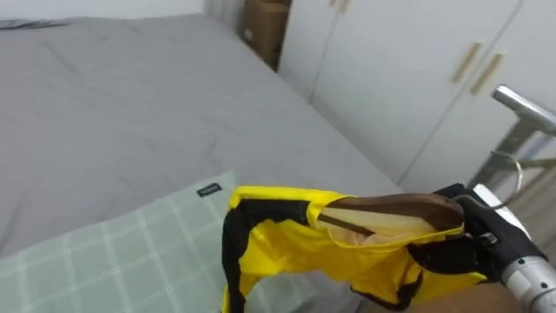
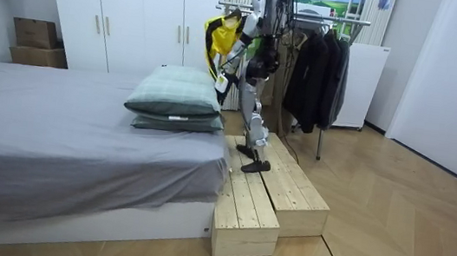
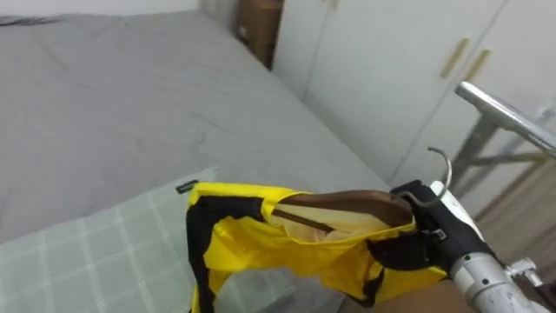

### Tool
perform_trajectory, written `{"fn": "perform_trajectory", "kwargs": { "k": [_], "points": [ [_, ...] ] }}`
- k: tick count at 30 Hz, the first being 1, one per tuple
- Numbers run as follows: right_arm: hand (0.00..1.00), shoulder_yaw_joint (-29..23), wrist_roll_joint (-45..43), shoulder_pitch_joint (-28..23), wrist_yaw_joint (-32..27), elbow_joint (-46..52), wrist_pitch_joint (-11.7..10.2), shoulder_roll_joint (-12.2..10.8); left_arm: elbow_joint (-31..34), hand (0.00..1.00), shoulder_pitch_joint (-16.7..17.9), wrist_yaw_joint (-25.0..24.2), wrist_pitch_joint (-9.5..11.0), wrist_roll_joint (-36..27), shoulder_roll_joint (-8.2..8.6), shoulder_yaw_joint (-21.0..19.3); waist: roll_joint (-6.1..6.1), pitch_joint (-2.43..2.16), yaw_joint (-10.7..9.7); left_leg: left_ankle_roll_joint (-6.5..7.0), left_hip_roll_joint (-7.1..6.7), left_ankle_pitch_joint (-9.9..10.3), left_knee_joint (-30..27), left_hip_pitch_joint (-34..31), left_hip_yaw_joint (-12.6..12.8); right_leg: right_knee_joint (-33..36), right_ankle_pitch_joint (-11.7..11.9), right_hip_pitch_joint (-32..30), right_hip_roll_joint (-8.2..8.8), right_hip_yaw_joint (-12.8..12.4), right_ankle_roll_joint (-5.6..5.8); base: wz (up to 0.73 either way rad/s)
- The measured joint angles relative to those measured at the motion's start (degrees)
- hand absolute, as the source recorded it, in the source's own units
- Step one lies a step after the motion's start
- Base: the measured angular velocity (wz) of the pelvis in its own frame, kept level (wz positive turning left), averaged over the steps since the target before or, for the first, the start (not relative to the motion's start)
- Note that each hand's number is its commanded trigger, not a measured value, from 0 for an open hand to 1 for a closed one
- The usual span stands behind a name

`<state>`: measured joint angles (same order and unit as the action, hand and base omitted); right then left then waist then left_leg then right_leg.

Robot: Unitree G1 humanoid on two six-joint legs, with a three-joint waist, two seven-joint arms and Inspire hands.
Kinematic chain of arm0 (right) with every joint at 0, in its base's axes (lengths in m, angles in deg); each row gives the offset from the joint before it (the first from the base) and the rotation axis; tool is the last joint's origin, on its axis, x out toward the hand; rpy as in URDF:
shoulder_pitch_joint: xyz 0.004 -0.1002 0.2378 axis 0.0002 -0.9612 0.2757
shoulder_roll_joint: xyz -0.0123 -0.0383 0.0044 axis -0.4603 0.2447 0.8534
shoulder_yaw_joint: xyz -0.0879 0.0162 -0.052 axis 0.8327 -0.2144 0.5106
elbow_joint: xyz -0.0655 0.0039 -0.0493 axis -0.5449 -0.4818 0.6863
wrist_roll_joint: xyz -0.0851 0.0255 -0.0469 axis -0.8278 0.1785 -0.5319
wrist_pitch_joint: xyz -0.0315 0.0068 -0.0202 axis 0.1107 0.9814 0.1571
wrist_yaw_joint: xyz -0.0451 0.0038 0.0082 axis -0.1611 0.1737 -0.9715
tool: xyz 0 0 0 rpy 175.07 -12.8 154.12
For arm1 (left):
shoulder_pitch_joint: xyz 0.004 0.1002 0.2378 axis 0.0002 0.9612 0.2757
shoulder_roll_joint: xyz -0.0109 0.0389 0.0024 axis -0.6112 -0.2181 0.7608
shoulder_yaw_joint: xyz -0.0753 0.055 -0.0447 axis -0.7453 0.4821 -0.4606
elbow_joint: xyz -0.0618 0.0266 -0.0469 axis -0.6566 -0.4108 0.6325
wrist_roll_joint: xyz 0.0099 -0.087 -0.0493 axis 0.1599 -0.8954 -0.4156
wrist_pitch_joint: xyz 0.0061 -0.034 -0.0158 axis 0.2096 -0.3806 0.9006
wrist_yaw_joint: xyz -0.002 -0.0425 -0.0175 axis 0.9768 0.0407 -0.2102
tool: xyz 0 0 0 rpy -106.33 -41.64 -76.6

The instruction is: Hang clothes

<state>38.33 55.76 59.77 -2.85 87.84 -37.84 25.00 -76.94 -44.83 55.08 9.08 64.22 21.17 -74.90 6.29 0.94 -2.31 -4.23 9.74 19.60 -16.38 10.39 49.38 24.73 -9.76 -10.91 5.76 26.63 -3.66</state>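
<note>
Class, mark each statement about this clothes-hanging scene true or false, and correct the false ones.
1. The yellow garment sits on a wooden hanger. True.
2. The right hand is open and empty. False: its fingers are curled round the hanger.
3. The garment hangs on the rack's rail. False: it is held in the air, apart from the rail.
4. Dark clothes hang on the rack. True.
5. The robot stands on the bed. False: it stands on a wooden platform beside the bed.
</note>
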Motion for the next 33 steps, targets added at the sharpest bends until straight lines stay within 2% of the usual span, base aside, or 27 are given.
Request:
{"fn": "perform_trajectory", "kwargs": {
  "k": [1,3,4,5,6,7,8,9,10,11,12,13,14,15,16,17,18,19,20,21,22,23,26,27,29,31,33],
  "points": [
    [1.00,0.3,0.1,0.1,-0.2,0.0,0.0,0.0,0.0,0.00,0.0,0.0,-0.3,-0.1,-0.07,0.0,0.10,-0.07,-0.5,-0.23,0.29,0.3,-0.9,0.0,0.2,0.0,-0.1,-0.2,-0.04,0.1,-0.95,-0.56],
    [1.00,1.1,0.3,0.1,-0.8,0.0,0.0,0.0,-0.1,0.00,0.0,0.3,-1.6,0.3,-0.03,-0.2,-0.37,-0.28,-0.8,-0.58,2.42,0.7,-5.7,-0.3,0.0,-1.2,0.0,-0.1,-1.98,-1.7,-1.86,-0.52],
    [1.00,1.4,0.3,0.2,-0.8,0.0,0.0,0.0,-0.2,0.00,0.1,0.4,-1.9,0.5,-0.02,-0.3,-0.56,-0.39,-0.8,-0.58,3.08,0.7,-7.1,-0.4,-0.1,-1.5,0.2,0.1,-2.56,-2.1,-2.14,-0.59],
    [1.00,1.8,0.4,0.4,-0.8,0.0,0.0,0.0,-0.2,0.00,0.1,0.5,-2.4,0.5,-0.01,-0.4,-1.14,-0.60,-1.0,-0.57,4.54,0.6,-9.8,-0.9,-0.9,-2.3,0.3,0.8,-3.73,-2.5,-2.27,-0.37],
    [1.00,1.8,0.8,0.5,-0.8,0.1,0.0,0.0,-0.2,0.00,0.0,0.5,-3.0,0.5,-0.03,-0.3,-1.76,-0.60,-1.1,-0.56,6.04,0.6,-13.4,-1.6,-2.0,-3.0,0.3,1.5,-4.61,-2.4,-2.37,-0.26],
    [1.00,1.8,0.8,0.7,-0.8,0.1,0.0,0.0,-0.2,0.00,0.0,0.5,-3.3,0.5,-0.06,-0.4,-2.04,-0.58,-1.2,-0.50,6.92,0.6,-15.3,-1.9,-2.6,-3.1,0.2,1.7,-5.23,-2.4,-2.57,-0.26],
    [1.00,1.8,0.8,1.3,-0.8,0.1,0.0,0.0,-0.2,0.00,0.2,0.7,-3.6,0.4,-0.06,-1.2,-2.25,-0.59,-1.0,0.15,8.32,0.2,-19.5,-2.7,-4.4,-2.9,-0.7,1.9,-5.96,-3.2,-3.01,-0.40],
    [1.00,1.9,0.9,1.7,-0.8,0.1,0.0,0.0,-0.2,0.00,0.3,1.3,-4.1,-1.1,-0.05,-1.8,-2.27,-0.63,-0.8,1.67,9.36,-1.2,-23.8,-3.8,-6.5,-2.7,-1.4,2.5,-6.03,-4.8,-3.25,-0.49],
    [1.00,1.9,1.0,2.0,-0.9,0.1,0.0,0.0,-0.2,0.00,0.4,1.5,-4.4,-1.9,-0.04,-2.2,-2.20,-0.62,-0.6,2.21,9.64,-2.5,-25.8,-4.3,-7.9,-2.7,-1.5,3.1,-6.14,-5.8,-3.35,-0.64],
    [1.00,2.2,1.0,2.8,-0.9,0.0,0.0,0.0,-0.2,0.00,0.9,1.6,-4.5,-3.5,0.28,-3.5,-2.02,-0.48,-0.2,3.32,9.23,-5.7,-29.2,-5.8,-11.5,-3.1,-1.6,4.0,-6.44,-8.8,-3.40,-0.79],
    [1.00,2.5,1.2,3.5,-1.7,0.0,0.0,0.1,-0.2,0.00,1.2,2.0,-4.5,-5.9,0.72,-3.7,-1.73,-0.34,0.3,3.43,6.77,-5.5,-29.0,-7.1,-16.6,-3.2,-1.8,4.5,-6.32,-11.6,-3.32,-0.94],
    [1.00,2.5,1.4,3.7,-2.1,0.0,0.0,0.2,-0.1,0.00,1.2,2.4,-4.5,-6.8,1.22,-3.8,-1.45,-0.20,1.0,3.25,5.25,-4.8,-27.8,-7.6,-18.9,-3.4,-1.6,4.5,-6.33,-13.2,-3.25,-1.09],
    [1.00,2.7,2.2,4.0,-2.8,0.0,0.0,0.1,0.2,0.00,1.2,3.6,-4.4,-8.1,2.48,-4.8,-1.60,-0.28,2.0,2.79,2.11,-3.1,-24.7,-9.2,-23.8,-4.1,-1.1,4.6,-6.74,-16.2,-3.17,-1.30],
    [1.00,3.0,2.6,4.0,-3.1,0.0,0.0,0.0,0.7,0.00,1.3,4.2,-4.2,-8.4,3.31,-5.6,-1.42,-0.27,3.0,2.24,-1.12,-2.2,-19.5,-10.3,-28.9,-4.7,-0.6,4.6,-7.24,-19.4,-2.90,-1.33],
    [1.00,3.5,2.7,4.0,-3.2,0.0,0.0,0.0,0.8,0.00,1.3,4.5,-4.1,-8.4,3.78,-6.0,-1.17,-0.35,3.3,2.47,-2.78,-1.9,-16.4,-10.7,-31.4,-5.1,-0.4,4.6,-7.58,-21.2,-2.72,-1.51],
    [1.00,4.7,3.1,3.9,-3.5,0.0,0.0,0.0,0.8,0.00,1.0,5.4,-4.0,-8.5,4.49,-6.0,-1.09,-0.43,4.1,2.43,-4.91,-2.0,-10.1,-11.0,-35.4,-5.4,0.1,4.6,-8.51,-25.2,-2.61,-1.71],
    [1.00,5.9,3.0,3.9,-3.5,0.0,0.0,0.0,0.6,0.00,0.9,6.0,-3.6,-8.5,5.00,-6.1,-1.52,-0.68,4.7,2.33,-5.70,-2.3,-4.8,-11.3,-38.0,-6.2,1.0,4.6,-9.91,-28.8,-2.55,-1.77],
    [1.00,6.4,3.0,3.9,-3.6,0.0,0.0,0.0,0.4,0.00,0.8,6.3,-3.3,-8.5,5.13,-6.1,-1.68,-0.78,5.1,2.21,-5.80,-2.6,-2.9,-11.6,-39.2,-6.1,1.4,4.4,-10.47,-30.4,-2.62,-1.76],
    [1.00,7.0,3.0,3.6,-3.6,-0.1,0.0,-0.1,-0.1,0.00,0.6,6.7,-2.2,-8.5,5.23,-6.0,-1.78,-0.86,5.2,1.97,-6.24,-4.9,-1.1,-12.2,-41.1,-5.6,2.1,3.8,-11.13,-32.9,-2.64,-1.58],
    [1.00,7.0,2.8,3.4,-3.6,-0.2,0.0,-0.1,-0.6,0.00,0.6,7.0,-1.1,-8.4,5.50,-5.9,-2.26,-1.18,5.0,2.38,-6.79,-6.6,-0.4,-11.9,-41.9,-4.8,2.4,3.3,-12.18,-35.7,-2.17,-1.46],
    [1.00,6.9,2.8,3.4,-3.8,-0.2,0.0,-0.2,-0.7,0.00,0.5,7.4,-0.7,-8.3,5.49,-5.7,-2.22,-1.28,4.6,2.83,-7.00,-7.2,-0.2,-11.8,-41.5,-4.4,2.4,2.8,-12.53,-36.6,-1.94,-1.08],
    [1.00,6.8,2.6,3.4,-4.2,-0.1,0.0,-0.3,-0.8,0.00,-0.1,8.0,-0.4,-8.0,5.18,-5.7,-1.86,-1.50,3.3,3.39,-7.14,-7.1,-0.1,-11.7,-39.8,-3.5,2.3,1.8,-12.68,-37.7,-1.57,-0.69],
    [1.00,5.7,1.5,3.4,-4.2,0.5,0.1,-0.3,-2.3,0.00,-1.2,7.7,-0.2,-6.8,4.82,-4.6,-1.78,-1.45,0.6,4.12,-7.49,-6.7,0.1,-11.2,-37.9,-4.1,2.6,1.6,-12.84,-39.6,-0.77,-0.39],
    [1.00,5.7,1.5,3.4,-4.2,1.2,0.2,-0.3,-2.3,0.00,-1.0,7.7,-0.2,-6.8,4.81,-4.5,-1.76,-1.43,0.4,4.34,-7.53,-6.5,0.4,-10.6,-37.0,-4.3,2.5,1.6,-13.02,-40.5,-0.63,-0.27],
    [1.00,5.6,1.5,3.6,-4.1,2.6,0.5,-0.3,-2.3,0.00,-1.0,7.7,-0.2,-6.8,4.48,-3.8,-1.91,-1.33,-0.2,4.50,-7.66,-6.3,1.0,-10.0,-36.6,-5.2,2.6,2.2,-13.10,-40.9,-0.47,-0.20],
    [1.00,5.7,2.0,4.3,-4.1,3.3,0.5,-0.3,-2.3,0.00,-1.0,7.7,-0.2,-6.8,4.36,-3.0,-2.17,-1.12,0.5,4.58,-7.48,-6.2,2.1,-8.7,-34.3,-5.3,2.6,2.2,-13.22,-40.8,-0.40,-0.46],
    [1.00,5.8,2.0,5.4,-4.1,3.7,0.5,-0.3,-2.4,0.00,-1.0,7.7,-0.2,-6.8,4.35,-2.5,-3.00,-0.62,2.4,4.45,-7.15,-5.4,2.6,-7.7,-32.1,-5.9,2.7,1.9,-12.43,-36.8,-0.63,-0.62]
  ]
}}
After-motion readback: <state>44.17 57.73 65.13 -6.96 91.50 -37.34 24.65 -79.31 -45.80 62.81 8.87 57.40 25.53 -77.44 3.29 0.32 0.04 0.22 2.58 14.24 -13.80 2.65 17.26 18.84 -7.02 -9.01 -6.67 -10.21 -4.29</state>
